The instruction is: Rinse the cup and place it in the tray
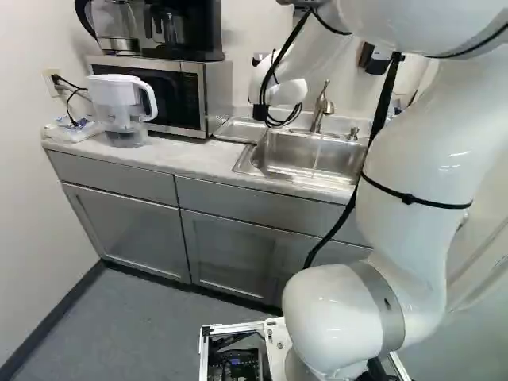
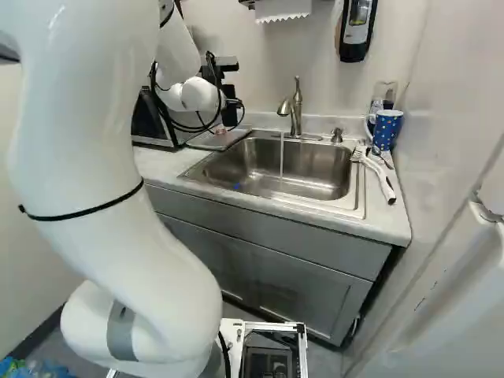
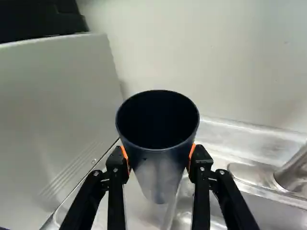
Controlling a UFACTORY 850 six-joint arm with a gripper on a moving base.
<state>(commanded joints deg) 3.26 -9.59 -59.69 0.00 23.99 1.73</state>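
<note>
In the right base view, my gripper (image 2: 233, 103) is up by the wall, left of the faucet, above a flat metal tray (image 2: 213, 142) at the sink's side. The wrist view has my gripper (image 3: 159, 160) shut on a dark blue cup (image 3: 160, 155), an orange pad against either side. Its round mouth faces the camera and its inside looks dark. The narrow lower end is over the metal surface; whether it touches cannot be told. A thin stream of water runs from the faucet (image 2: 296, 110) into the sink (image 2: 307, 169).
A microwave (image 1: 178, 95) stands left of the sink, with a white pitcher (image 1: 123, 107) beside it. Right of the sink are a white brush (image 2: 382, 179) and a blue dotted mug (image 2: 387, 128). A soap dispenser (image 2: 357, 30) hangs on the wall.
</note>
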